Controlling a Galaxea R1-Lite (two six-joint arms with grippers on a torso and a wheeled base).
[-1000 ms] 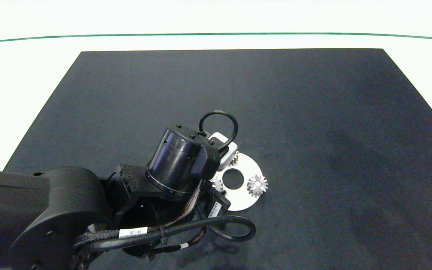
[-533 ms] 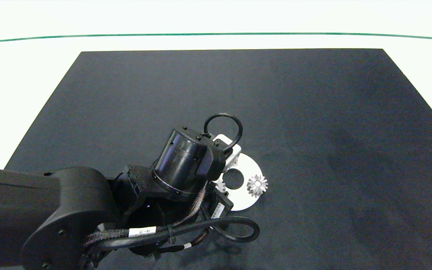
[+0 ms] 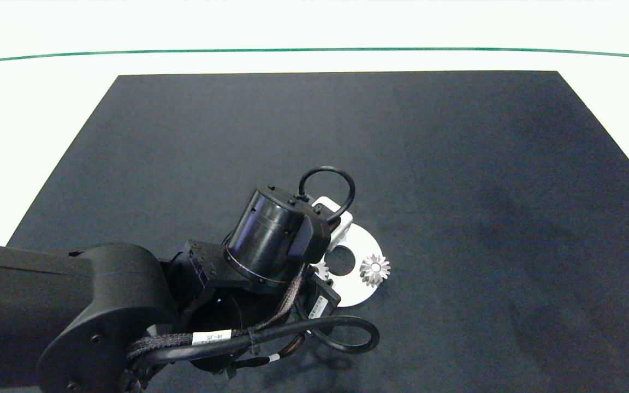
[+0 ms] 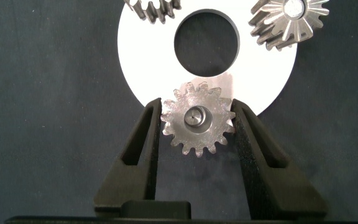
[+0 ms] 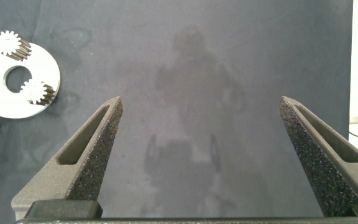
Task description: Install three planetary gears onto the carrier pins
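Note:
The white carrier disc [image 4: 142, 68] lies on the black mat. In the left wrist view my left gripper [image 4: 196, 106] is shut on a silvery planetary gear [image 4: 197, 127] at the disc's rim, with one finger against the teeth on each side. The tip of a carrier pin [image 4: 196, 116] shows in that gear's bore. Two more planetary gears [image 4: 154, 9] [image 4: 288, 22] sit on the disc beyond its centre hole. From above, the left wrist [image 3: 276, 240] covers part of the disc [image 3: 355, 292]; one gear [image 3: 374, 269] is in plain sight. My right gripper [image 5: 197, 130] hangs open over bare mat.
The black mat [image 3: 456, 164] lies on a white table with a green line [image 3: 314, 50] near its far edge. A looped black cable [image 3: 347, 338] hangs from the left arm near the disc. The right wrist view shows the disc [image 5: 2, 102] far off.
The left wrist has shifted slightly to the right over the disc, and now hides the gear that showed beside it one second ago. The disc and the right-hand gear have not moved.

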